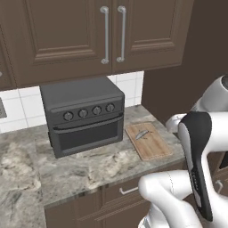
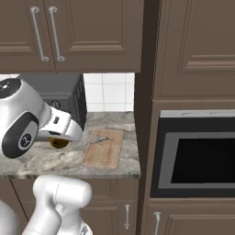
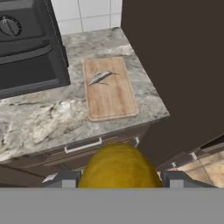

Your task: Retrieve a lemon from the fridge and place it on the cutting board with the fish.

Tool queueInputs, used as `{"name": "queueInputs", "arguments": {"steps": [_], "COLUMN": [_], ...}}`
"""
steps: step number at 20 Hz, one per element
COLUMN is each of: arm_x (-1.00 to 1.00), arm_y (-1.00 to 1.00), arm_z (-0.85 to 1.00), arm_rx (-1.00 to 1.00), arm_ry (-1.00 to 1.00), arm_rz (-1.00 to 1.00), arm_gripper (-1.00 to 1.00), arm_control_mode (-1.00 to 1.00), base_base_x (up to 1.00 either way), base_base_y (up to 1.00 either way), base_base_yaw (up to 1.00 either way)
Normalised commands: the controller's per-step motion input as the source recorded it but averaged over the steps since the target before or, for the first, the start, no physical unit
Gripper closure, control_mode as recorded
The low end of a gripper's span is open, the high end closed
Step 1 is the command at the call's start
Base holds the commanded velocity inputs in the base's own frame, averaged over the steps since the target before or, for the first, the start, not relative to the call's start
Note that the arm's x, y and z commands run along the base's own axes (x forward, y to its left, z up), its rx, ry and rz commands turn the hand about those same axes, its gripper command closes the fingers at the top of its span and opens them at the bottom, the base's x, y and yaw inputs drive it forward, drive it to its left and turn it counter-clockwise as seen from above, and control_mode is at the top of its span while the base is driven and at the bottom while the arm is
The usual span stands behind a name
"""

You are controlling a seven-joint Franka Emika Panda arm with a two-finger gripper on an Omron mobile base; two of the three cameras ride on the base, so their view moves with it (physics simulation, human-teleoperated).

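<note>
So from where I'm driving this, the two-finger gripper (image 3: pixel 117 178) is clenched on the smooth round yellow lemon (image 3: pixel 118 166), which sits snug between its dark finger tips. What matters now: the thin brown wooden cutting board (image 3: pixel 109 89) lies straight ahead of the pincer and below it, well apart, out on the grey marbled counter (image 3: pixel 39 120). Its long axis runs away from the pincer, nearly in line with my approach. The small silvery fish (image 3: pixel 100 78) rests on the far half, so I reckon the bare near half is the easier landing spot. The dark grey toaster oven (image 3: pixel 26 48) sits beside the board, to the pincer's left.
</note>
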Motion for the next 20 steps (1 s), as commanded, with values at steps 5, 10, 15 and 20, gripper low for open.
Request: {"name": "queueInputs", "arguments": {"steps": [5,10,15,20], "arm_x": [0.2,0.42,0.61,0.49], "arm_y": [-0.06,0.0,-0.04,-0.01], "arm_z": [-0.43,-0.32,-0.37,-0.18], "arm_rx": [-0.01,-0.1,-0.06,0.0], "arm_ry": [0.01,0.01,0.03,0.01], "arm_rz": [0.0,0.04,0.11,0.21], "arm_gripper": [1.0,1.0,1.0,1.0], "arm_control_mode": [-1.0,-1.0,-1.0,-1.0], "base_base_x": [0.0,0.0,0.0,0.0], "base_base_y": [0.0,0.0,0.0,0.0], "base_base_yaw": [0.0,0.0,0.0,0.0]}}
